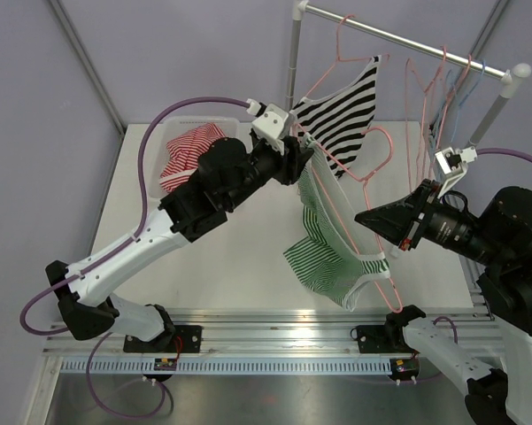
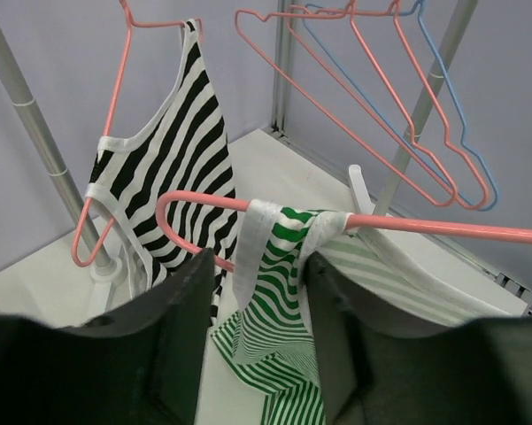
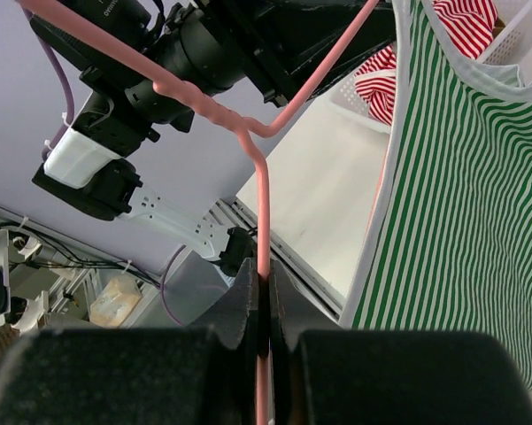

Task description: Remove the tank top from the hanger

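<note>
A green-and-white striped tank top (image 1: 323,252) hangs from a pink wire hanger (image 1: 393,282) held in the air over the table. My right gripper (image 1: 372,218) is shut on the hanger's wire neck (image 3: 264,221); the top shows to its right (image 3: 478,195). My left gripper (image 1: 303,164) is at the hanger's far end. Its jaws are open, with the top's white-edged shoulder strap (image 2: 264,257) hanging between them over the pink wire (image 2: 407,226). The fingers (image 2: 181,319) do not clamp the fabric.
A black-and-white striped tank top (image 1: 345,111) hangs on the clothes rail (image 1: 407,40) just behind my left gripper. Empty pink and blue hangers (image 1: 443,88) hang further right. A white basket (image 1: 235,131) with a red-striped garment stands at the back left.
</note>
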